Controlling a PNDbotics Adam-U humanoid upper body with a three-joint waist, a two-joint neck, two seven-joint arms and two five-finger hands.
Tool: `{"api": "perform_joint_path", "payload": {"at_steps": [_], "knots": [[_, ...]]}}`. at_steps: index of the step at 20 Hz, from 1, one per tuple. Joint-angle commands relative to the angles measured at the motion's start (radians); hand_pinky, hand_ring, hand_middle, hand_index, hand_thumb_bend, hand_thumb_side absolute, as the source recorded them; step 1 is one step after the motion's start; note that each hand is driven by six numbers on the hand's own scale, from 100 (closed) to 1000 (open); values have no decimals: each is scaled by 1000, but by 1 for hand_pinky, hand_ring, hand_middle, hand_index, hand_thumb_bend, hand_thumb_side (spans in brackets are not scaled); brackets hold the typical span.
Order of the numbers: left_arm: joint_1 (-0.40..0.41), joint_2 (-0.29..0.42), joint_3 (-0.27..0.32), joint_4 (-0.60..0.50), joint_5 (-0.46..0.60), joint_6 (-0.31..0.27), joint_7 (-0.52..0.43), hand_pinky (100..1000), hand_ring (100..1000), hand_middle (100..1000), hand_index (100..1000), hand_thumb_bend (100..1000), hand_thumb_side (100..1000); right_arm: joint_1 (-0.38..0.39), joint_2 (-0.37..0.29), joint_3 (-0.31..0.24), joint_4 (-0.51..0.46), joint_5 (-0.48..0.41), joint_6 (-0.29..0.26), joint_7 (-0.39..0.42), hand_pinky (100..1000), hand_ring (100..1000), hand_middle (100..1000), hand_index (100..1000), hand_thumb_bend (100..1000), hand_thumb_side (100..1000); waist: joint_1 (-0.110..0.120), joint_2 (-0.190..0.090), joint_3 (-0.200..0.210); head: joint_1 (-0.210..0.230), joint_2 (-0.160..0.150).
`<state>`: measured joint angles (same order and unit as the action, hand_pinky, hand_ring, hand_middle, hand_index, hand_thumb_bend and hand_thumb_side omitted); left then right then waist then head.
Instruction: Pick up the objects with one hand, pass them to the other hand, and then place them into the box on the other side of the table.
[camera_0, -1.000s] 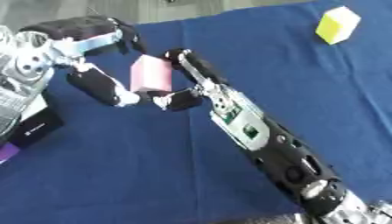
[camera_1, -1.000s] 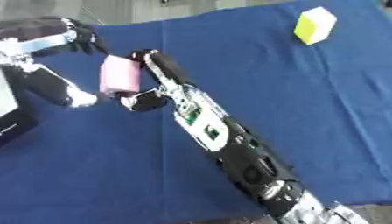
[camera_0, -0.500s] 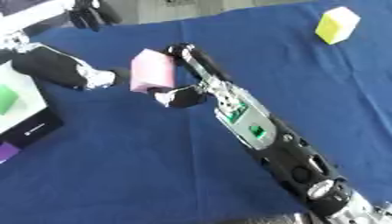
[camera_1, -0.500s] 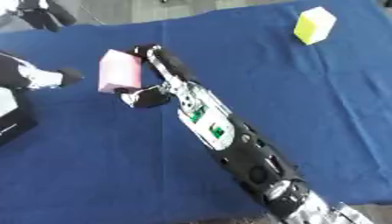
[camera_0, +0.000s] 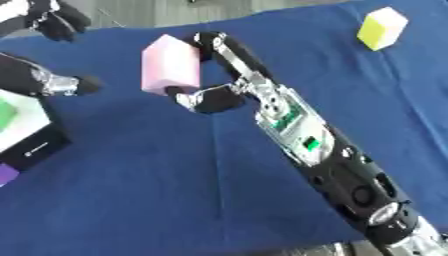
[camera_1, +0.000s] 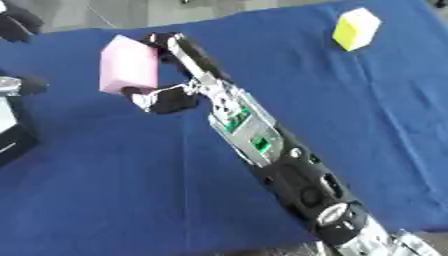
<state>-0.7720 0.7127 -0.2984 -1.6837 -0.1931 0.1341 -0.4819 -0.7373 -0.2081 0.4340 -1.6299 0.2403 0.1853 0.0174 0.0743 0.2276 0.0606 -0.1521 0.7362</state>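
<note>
A pink block (camera_0: 171, 65) hangs above the blue table, pinched by my right hand (camera_0: 238, 75): fingers curl over its top right edge and the thumb (camera_0: 206, 99) presses below. The right arm runs in from the lower right. My left hand (camera_0: 51, 83) is at the left edge, open and a clear gap away from the block, with its upper fingers (camera_0: 54, 21) in the top left corner. The box (camera_0: 33, 145), white inside with black walls, shows at the left edge with a green thing (camera_0: 5, 113) in it.
A yellow block (camera_0: 382, 28) stands on the blue cloth (camera_0: 131, 190) at the far right. Something purple (camera_0: 5, 175) lies by the box at the lower left. The cloth's far edge runs along the top of the view.
My left hand has drawn back to the left, away from the pink block. The right hand still holds the block, now higher above the table.
</note>
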Motion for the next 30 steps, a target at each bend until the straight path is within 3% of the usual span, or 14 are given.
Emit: {"api": "perform_joint_path", "payload": {"at_steps": [1, 14, 23, 30], "knots": [[-9, 38, 19, 15, 29, -49, -3, 774, 716, 707, 822, 693, 361, -19, -11, 2, -49, -36, 17, 6, 786, 754, 604, 641, 100, 100, -13, -15, -1, 3, -8], [-21, 19, 7, 45, 79, -124, 9, 771, 704, 684, 817, 764, 304, -51, 21, 15, -91, -119, 63, 31, 772, 747, 598, 635, 100, 100, -14, -15, -1, -2, -1], [-27, 7, -8, 39, 155, -133, 95, 763, 677, 654, 809, 774, 287, -48, 23, 23, -110, -155, 85, 38, 735, 711, 569, 610, 100, 100, -14, -13, -6, -11, 6], [-34, 9, -39, 52, 233, -120, 99, 759, 667, 644, 800, 744, 295, -53, 27, 26, -117, -158, 92, 41, 727, 700, 559, 600, 100, 100, -10, -13, -11, -19, 19]]}}
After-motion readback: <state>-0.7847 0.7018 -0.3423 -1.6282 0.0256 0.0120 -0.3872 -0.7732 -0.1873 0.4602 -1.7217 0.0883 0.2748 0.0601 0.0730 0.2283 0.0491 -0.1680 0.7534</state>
